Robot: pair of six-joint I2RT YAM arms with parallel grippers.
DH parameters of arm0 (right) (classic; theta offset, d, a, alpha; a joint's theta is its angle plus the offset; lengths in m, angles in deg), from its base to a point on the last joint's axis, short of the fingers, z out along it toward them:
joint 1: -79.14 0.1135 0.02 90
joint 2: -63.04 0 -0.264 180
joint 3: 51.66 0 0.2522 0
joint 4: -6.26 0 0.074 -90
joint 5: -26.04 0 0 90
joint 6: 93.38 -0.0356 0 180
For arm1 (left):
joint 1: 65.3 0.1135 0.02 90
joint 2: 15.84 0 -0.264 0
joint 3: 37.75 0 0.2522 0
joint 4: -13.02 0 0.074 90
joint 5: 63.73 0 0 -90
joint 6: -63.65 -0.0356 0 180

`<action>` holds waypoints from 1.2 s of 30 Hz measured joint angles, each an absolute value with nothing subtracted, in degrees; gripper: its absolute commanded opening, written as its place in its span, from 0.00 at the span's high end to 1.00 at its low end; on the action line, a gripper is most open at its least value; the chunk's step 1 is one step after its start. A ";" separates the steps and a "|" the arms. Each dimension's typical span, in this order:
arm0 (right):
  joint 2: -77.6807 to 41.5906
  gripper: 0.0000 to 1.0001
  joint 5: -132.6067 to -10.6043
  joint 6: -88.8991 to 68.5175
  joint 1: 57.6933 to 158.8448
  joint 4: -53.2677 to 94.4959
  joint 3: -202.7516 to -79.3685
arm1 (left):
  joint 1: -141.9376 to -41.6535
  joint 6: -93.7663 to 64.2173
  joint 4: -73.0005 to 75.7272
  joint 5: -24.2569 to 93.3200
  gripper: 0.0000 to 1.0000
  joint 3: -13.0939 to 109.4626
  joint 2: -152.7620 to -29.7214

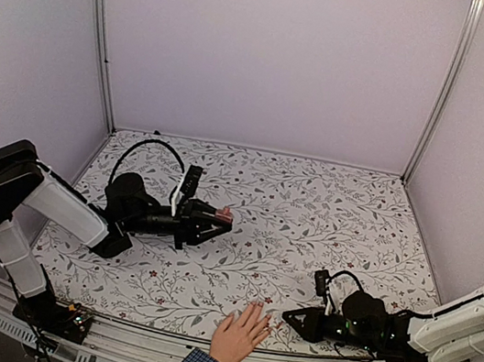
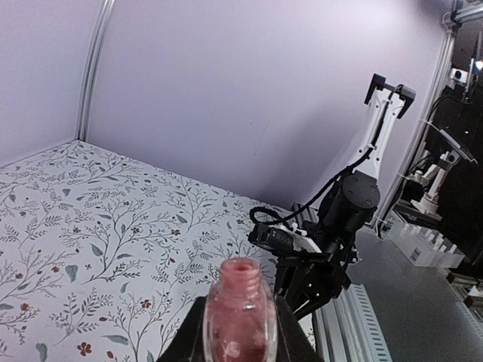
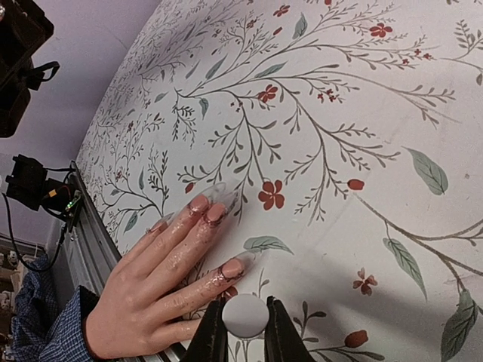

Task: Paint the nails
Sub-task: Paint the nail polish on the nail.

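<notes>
Beside the nails [image 3: 232, 268], right jaws pinch a cap [image 3: 244, 315].

Robot lab cell; white walls [image 1: 272, 56], alu posts [image 1: 100, 27]; equip racks [image 2: 453, 188] beyond

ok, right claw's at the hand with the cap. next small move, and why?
Probably move the right claw a little further left, in to the hand's nail, to brush on polish. The four visible nails already look pink, with polish smeared on the skin; the little finger's nail is hidden. The brush under the white cap isn't visible.
</notes>
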State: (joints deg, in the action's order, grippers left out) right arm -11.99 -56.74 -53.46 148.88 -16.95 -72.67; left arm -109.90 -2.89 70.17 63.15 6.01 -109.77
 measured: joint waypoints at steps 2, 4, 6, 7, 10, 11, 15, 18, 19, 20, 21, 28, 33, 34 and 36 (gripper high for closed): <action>-11.16 1.00 -56.76 -53.31 148.88 -17.74 -71.91 | -109.87 -2.87 70.20 63.15 1.00 6.01 -109.81; -10.68 1.00 -56.78 -53.05 148.90 -18.77 -71.43 | -109.87 -2.74 70.22 63.18 1.00 6.01 -109.92; -10.63 1.00 -56.96 -52.63 148.92 -19.51 -71.40 | -109.87 -2.69 70.26 63.18 1.00 6.01 -110.05; -10.63 1.00 -57.05 -52.35 148.92 -19.92 -71.40 | -109.87 -2.69 70.26 63.18 1.00 6.01 -110.07; -11.00 1.00 -57.55 -51.49 149.18 -21.11 -71.45 | -109.85 -2.69 70.33 63.18 1.00 6.01 -110.07; -11.44 1.00 -57.90 -51.19 149.27 -21.45 -71.51 | -109.85 -2.69 70.35 63.18 1.00 6.01 -110.07; -12.95 1.00 -58.60 -50.47 149.38 -21.67 -71.93 | -109.85 -2.69 70.37 63.18 1.00 6.01 -110.07; -13.37 1.00 -58.66 -50.31 149.38 -21.61 -72.30 | -109.85 -2.69 70.37 63.18 1.00 6.01 -110.07; -13.45 1.00 -58.69 -50.27 149.38 -21.61 -72.45 | -109.85 -2.69 70.37 63.18 1.00 6.01 -110.07; -13.56 1.00 -58.71 -50.27 149.38 -21.63 -72.61 | -109.85 -2.69 70.37 63.18 1.00 6.01 -110.07; -13.63 1.00 -58.73 -50.23 149.38 -21.63 -72.65 | -109.85 -2.69 70.39 63.18 1.00 6.01 -110.07; -14.48 1.00 -59.41 -49.83 149.38 -21.61 -72.91 | -109.83 -2.69 70.46 63.18 1.00 6.01 -110.07; -15.57 1.00 -59.93 -49.66 149.38 -21.65 -73.92 | -109.74 -2.69 70.52 63.18 1.00 5.99 -110.07; -15.81 1.00 -59.95 -49.64 149.38 -21.63 -74.07 | -109.74 -2.69 70.55 63.18 1.00 5.95 -110.07; -16.10 1.00 -60.02 -49.59 149.38 -21.65 -74.25 | -109.72 -2.69 70.55 63.18 1.00 5.84 -110.07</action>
